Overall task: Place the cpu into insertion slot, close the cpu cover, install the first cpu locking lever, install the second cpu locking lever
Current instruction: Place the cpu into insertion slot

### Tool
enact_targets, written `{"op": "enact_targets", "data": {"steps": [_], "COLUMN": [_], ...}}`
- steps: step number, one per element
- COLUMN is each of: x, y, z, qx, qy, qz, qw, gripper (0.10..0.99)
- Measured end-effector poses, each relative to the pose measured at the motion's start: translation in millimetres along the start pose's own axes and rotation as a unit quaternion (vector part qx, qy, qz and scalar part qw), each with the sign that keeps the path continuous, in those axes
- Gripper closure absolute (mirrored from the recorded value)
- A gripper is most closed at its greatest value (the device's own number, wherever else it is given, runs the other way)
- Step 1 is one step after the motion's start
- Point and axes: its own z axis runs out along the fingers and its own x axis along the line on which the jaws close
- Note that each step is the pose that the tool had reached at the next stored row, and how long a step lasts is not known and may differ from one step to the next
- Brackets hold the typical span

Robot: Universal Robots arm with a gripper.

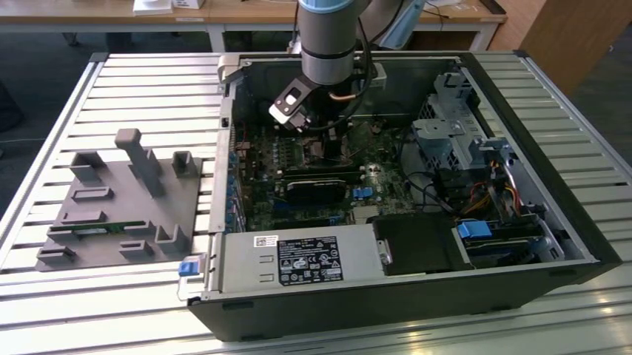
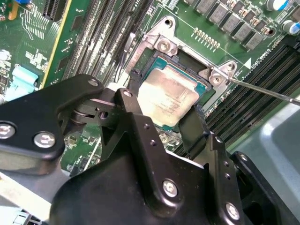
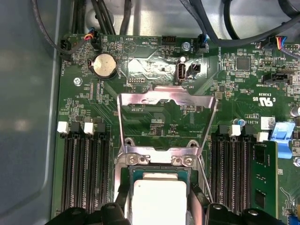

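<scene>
Second wrist view: gripper [image 2: 165, 101] body covers one edge of the cpu [image 2: 171, 93] and that side of the insertion slot [image 2: 159, 35]. Thin lever rod [image 2: 262, 91] runs out of frame. First wrist view: cpu cut off at picture edge. Exterior view: arm [image 1: 331, 44] blocks the slot.

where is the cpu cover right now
In the first wrist view the cpu cover is swung open, hinged at the edge of the insertion slot and folded back from the cpu, which lies uncovered in it.
</scene>
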Motion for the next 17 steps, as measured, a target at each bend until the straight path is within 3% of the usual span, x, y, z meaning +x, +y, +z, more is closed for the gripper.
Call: {"op": "enact_targets", "data": {"steps": [5,14,17], "x": [-0.2,-0.2,-0.3], "y": [-0.1,0.9,1.1], "z": [-0.8,-14.0,-15.9], "qx": [0.0003,0.0012,0.0034], "qy": [-0.0005,-0.0003,-0.0003], "qz": [0.000,0.000,0.000], "qw": [1.0000,1.0000,1.0000], "gripper": [0.475,0.490,0.671]}}
